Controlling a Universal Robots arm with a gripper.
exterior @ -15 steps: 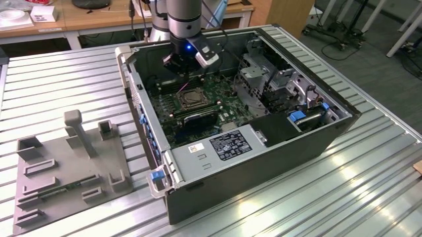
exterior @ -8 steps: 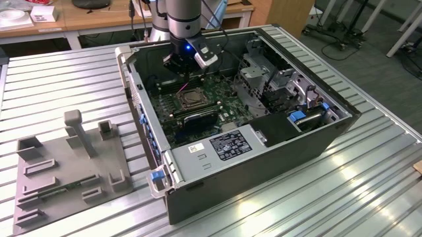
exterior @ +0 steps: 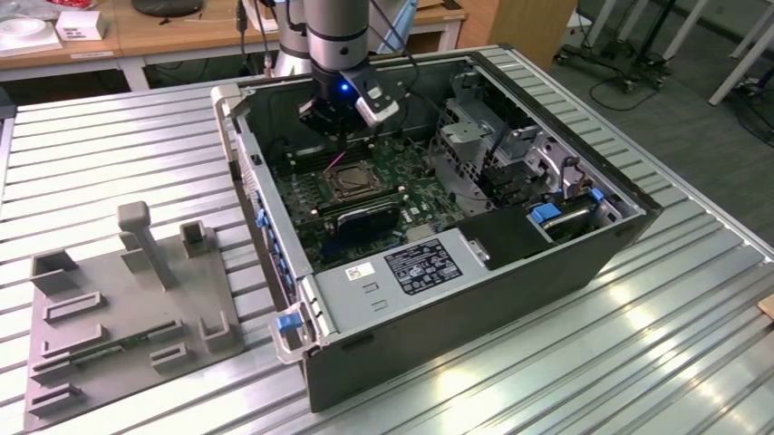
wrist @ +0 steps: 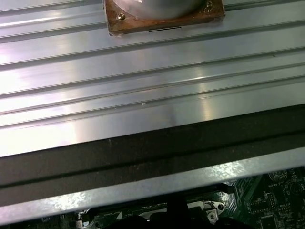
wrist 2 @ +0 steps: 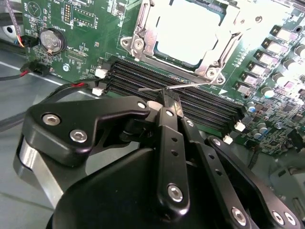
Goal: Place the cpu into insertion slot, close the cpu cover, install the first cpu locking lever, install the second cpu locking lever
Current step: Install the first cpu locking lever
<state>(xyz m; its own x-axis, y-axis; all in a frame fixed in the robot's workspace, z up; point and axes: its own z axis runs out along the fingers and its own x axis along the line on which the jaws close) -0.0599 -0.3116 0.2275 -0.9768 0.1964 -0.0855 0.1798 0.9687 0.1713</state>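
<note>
The hand (wrist 2: pixel 170 101) reaches down into the open computer case (exterior: pixel 484 299) on the ribbed worktop (exterior: pixel 629 353). Its fingers are drawn narrow, with the tips together. In the second wrist view they touch a thin wire locking lever (wrist 2: pixel 193 86) that lies across the black memory slots (wrist 2: pixel 209 107). Whether the wire is pinched cannot be told. Just beyond the fingertips the cpu (wrist 2: pixel 188 26) sits in the insertion slot (exterior: pixel 352 178), and the cpu cover (wrist 2: pixel 143 24) lies flat around it on the green motherboard (wrist 2: pixel 71 28).
</note>
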